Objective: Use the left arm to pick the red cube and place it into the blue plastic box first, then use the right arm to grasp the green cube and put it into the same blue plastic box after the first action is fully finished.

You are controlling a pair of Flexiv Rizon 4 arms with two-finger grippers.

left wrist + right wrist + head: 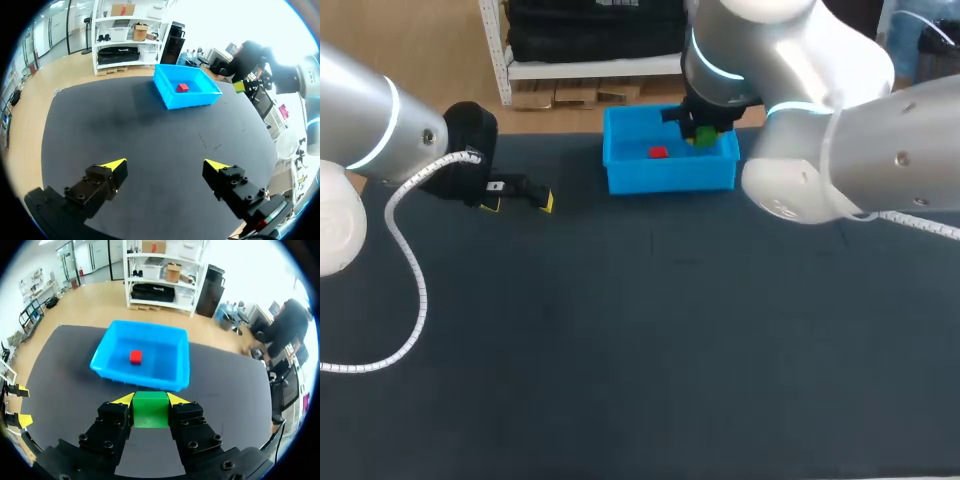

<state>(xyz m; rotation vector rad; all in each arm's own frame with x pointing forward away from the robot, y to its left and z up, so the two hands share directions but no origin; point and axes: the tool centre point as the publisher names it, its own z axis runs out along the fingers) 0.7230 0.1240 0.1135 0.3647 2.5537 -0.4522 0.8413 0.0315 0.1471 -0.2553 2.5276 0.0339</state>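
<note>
The red cube [658, 152] [182, 87] [135, 357] lies inside the blue plastic box [619, 170] [170, 98] [105, 357] at the table's far middle. My right gripper [703, 134] [150, 399] hangs over the box's right part, shut on the green cube [704, 137] [149, 409], which sits between its yellow-tipped fingers. The left wrist view also catches the green cube [239, 86] held at the right of the box. My left gripper [520, 203] [166, 166] stands open and empty over the table, left of the box.
The table top [650, 330] is dark and bare. A white cable [412, 260] loops from my left arm across the table's left side. The bulky right arm [820, 150] rises beside the box's right end.
</note>
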